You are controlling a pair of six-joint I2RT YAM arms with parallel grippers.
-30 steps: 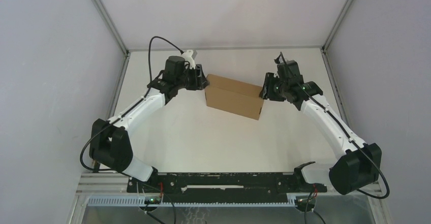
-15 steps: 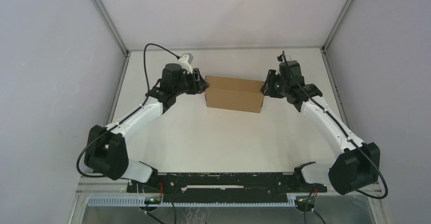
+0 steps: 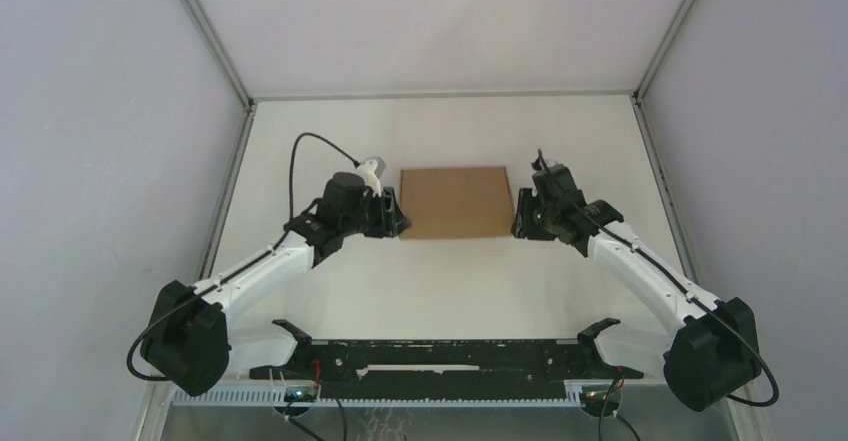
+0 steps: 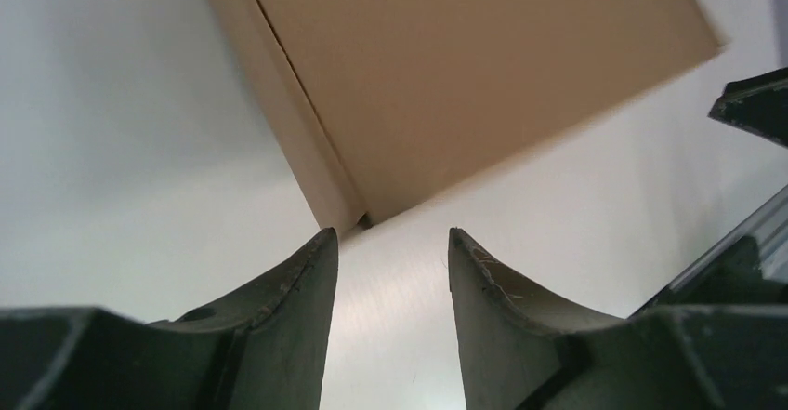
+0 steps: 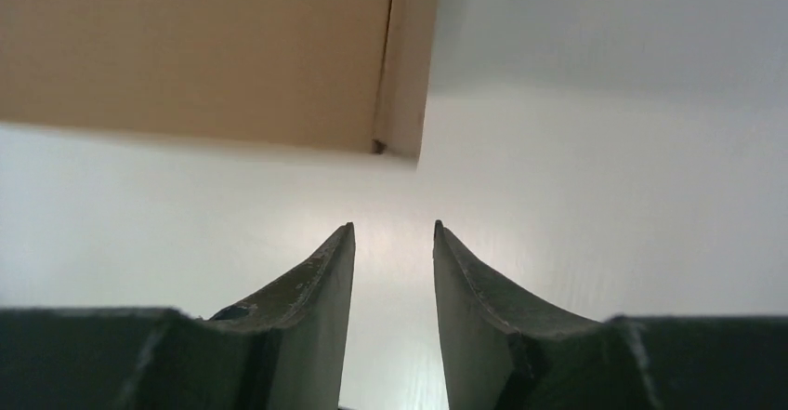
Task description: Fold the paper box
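Note:
The paper box (image 3: 455,201) is a closed plain brown cardboard box lying flat on the white table. My left gripper (image 3: 398,223) is open and empty at the box's near left corner, just short of it. In the left wrist view the box (image 4: 465,75) lies just beyond the left gripper (image 4: 390,235). My right gripper (image 3: 517,223) is open and empty at the box's near right corner. In the right wrist view the box (image 5: 204,52) sits ahead and to the left of the right gripper (image 5: 394,227), with a gap between them.
Grey walls enclose the white table (image 3: 440,281) on the left, back and right. A black rail (image 3: 440,356) with the arm bases runs along the near edge.
The box stood up on its edge between the two grippers at the back; now it lies flat. Both grippers have come down and back toward the near side, off the box.

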